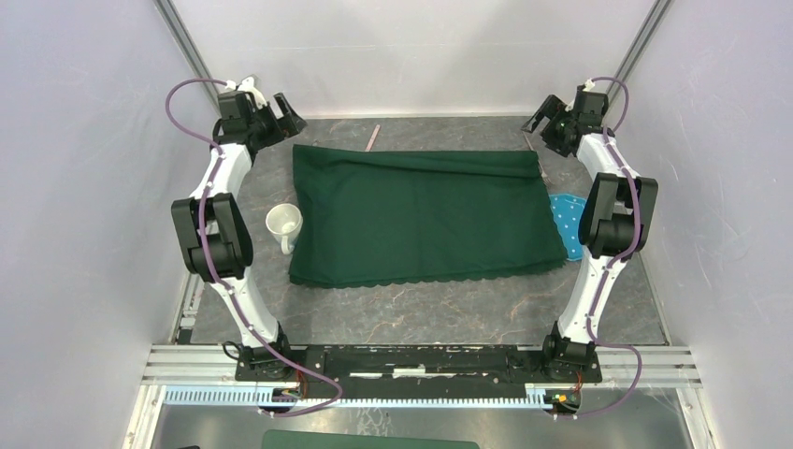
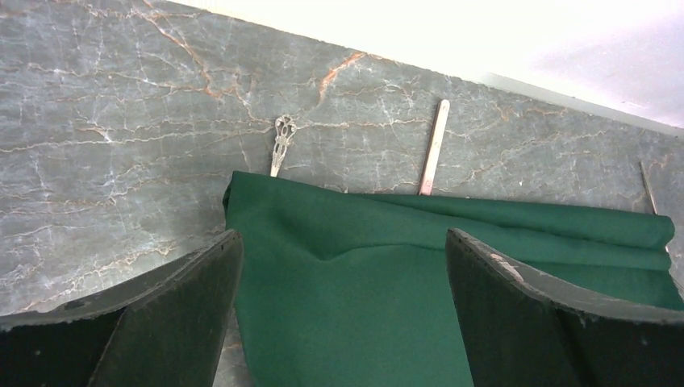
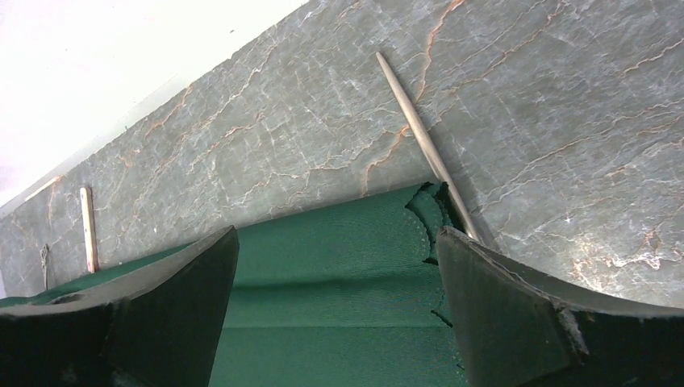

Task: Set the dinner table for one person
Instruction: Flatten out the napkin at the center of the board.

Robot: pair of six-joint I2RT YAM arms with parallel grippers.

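Hovering spread wide and empty, left gripper (image 2: 343,238) and right gripper (image 3: 335,234) hang near the far corners of the green cloth (image 1: 421,220), dinner table (image 1: 421,309) lying under it and showing bare all round it, white mug (image 1: 284,226) just beside its left edge.

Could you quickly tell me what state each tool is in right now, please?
Left tool: open, holding nothing.
Right tool: open, holding nothing.

Dark-grey stone-look desk (image 2: 121,121): smooth, faint sheen, pale and reddish veins. Dark green scallop-edged cloth (image 1: 421,220): matt woven fabric, softly creased. Ornate silvery utensil handle (image 2: 282,139): looks metal, dull shine. Pale flat stick (image 2: 434,141): bare wood, matt. White mug (image 1: 283,224): smooth, glossy.
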